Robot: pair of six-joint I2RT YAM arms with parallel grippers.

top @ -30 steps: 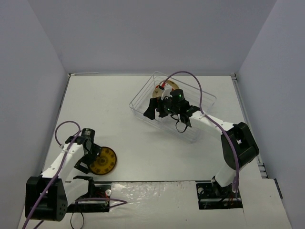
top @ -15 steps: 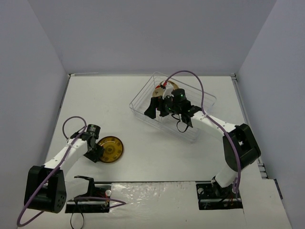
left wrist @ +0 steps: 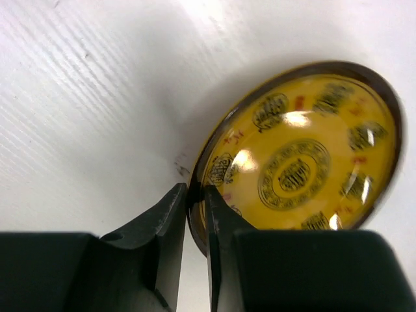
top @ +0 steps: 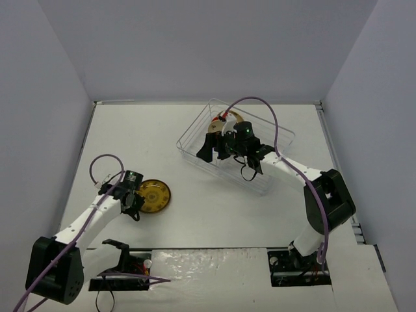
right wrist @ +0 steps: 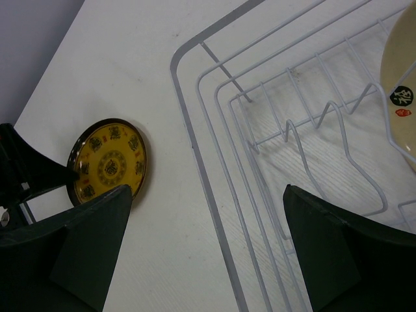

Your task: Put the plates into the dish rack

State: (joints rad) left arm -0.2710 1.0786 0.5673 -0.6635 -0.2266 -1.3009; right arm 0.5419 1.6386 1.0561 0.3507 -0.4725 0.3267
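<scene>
Left gripper [left wrist: 196, 195]: jaws clenched on the near rim of the dark brown, yellow-patterned plate [left wrist: 299, 169], one finger on each face. The plate extends ahead and to the right of the jaws, over the white table [left wrist: 97, 78]. Right gripper [right wrist: 207, 195]: jaws released, spread wide, nothing between them. A corner of the dish rack [right wrist: 193, 149] lies below them; a cream plate [right wrist: 406, 97] stands racked off to one side.

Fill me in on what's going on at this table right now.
The left gripper is clamped on the rim of a round dark brown plate with a yellow pattern, over the left side of the white table. The right gripper hangs open over the silvery wire dish rack, where at least one cream plate stands. The yellow-patterned plate is not yet racked.
</scene>
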